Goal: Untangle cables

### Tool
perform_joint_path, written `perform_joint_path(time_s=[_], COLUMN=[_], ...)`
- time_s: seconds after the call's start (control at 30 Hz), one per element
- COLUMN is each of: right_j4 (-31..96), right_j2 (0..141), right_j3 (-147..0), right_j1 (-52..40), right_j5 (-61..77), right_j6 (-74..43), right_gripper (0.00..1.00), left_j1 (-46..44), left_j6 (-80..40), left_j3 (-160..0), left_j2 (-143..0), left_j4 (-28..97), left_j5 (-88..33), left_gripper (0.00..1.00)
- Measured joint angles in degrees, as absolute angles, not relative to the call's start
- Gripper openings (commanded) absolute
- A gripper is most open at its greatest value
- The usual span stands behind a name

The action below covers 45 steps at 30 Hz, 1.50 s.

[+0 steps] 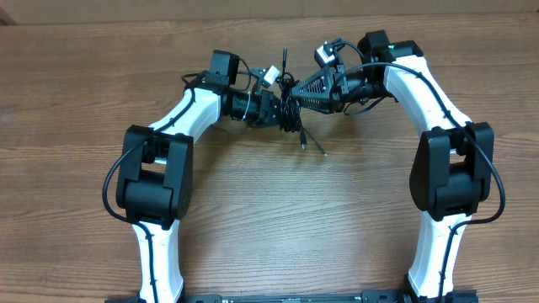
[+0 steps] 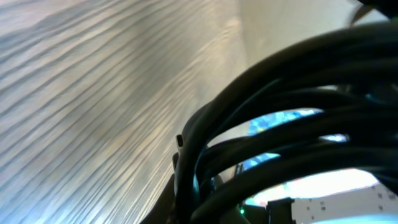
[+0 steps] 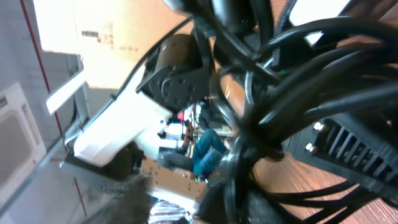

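From the overhead view I have both arms reaching in toward the far middle of the table (image 1: 253,210), and the cables (image 1: 290,103) sit as one dark knotted bundle right between the two claws. The left claw (image 1: 276,111) comes in from the left and meets the bundle at its tip; it is clenched, and the bundle's left side sits pinched in it. The right claw (image 1: 303,89) points in from the right, slightly farther back, its tip touching the bundle's far-right side – whether its jaws are released or closed on the cords I cannot tell, because the tangle covers them. One thin strand (image 1: 285,61) pokes out of the bundle toward the far edge, and a loose tail (image 1: 313,145) trails out to the near right and hangs in the air clear of both claws. On the left wrist camera the cables (image 2: 280,155) fill the right half as thick blurred loops pressed close to the lens, with the wood grain showing on the left. On the right wrist camera the cables (image 3: 298,81) cross the frame in tangled loops directly in front of one ribbed black finger (image 3: 348,155) at the lower right – beyond them I see the left arm (image 3: 177,78), its black joint and white link
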State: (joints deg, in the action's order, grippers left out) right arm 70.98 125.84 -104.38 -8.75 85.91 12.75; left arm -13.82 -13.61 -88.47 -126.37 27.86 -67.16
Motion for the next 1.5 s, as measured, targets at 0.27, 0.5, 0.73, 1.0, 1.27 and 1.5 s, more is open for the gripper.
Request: perform_joint_path(time_s=[0.27, 0.5, 0.73, 1.0, 1.27, 1.5], right_j4=[70.08, 70.0, 69.95, 72.51, 73.03, 73.01], right_j2=[125.84, 125.84, 125.84, 125.84, 125.84, 125.84], right_j3=[-104.64, -104.64, -104.66, -104.66, -104.66, -104.68], right_j1=[-7.55, -7.49, -7.49, -7.49, -7.62, -9.56], right_j5=[76.53, 63.99, 49.58, 42.48, 41.3, 40.84], right_j6=[12.84, 12.34, 7.38, 4.62, 3.95, 1.15], right_gripper=[0.69, 0.7, 0.71, 0.7, 0.67, 0.2], left_j1=[-9.78, -8.67, -10.68, -13.96, -14.85, -13.72], left_j6=[-10.92, -6.85, -6.44, -8.27, -9.06, -9.52], left_j3=[-88.55, -96.71, -108.64, -105.32, -105.84, -110.0], left_j2=[-126.39, -126.67, -126.65, -126.65, -126.65, -126.65], left_j4=[39.29, 62.87, 76.93, 75.53, 80.25, 77.12], left_j5=[-60.62, -40.64, -17.12, -6.57, -5.3, -5.32], left_gripper=[0.04, 0.04, 0.05, 0.58, 0.63, 0.04])
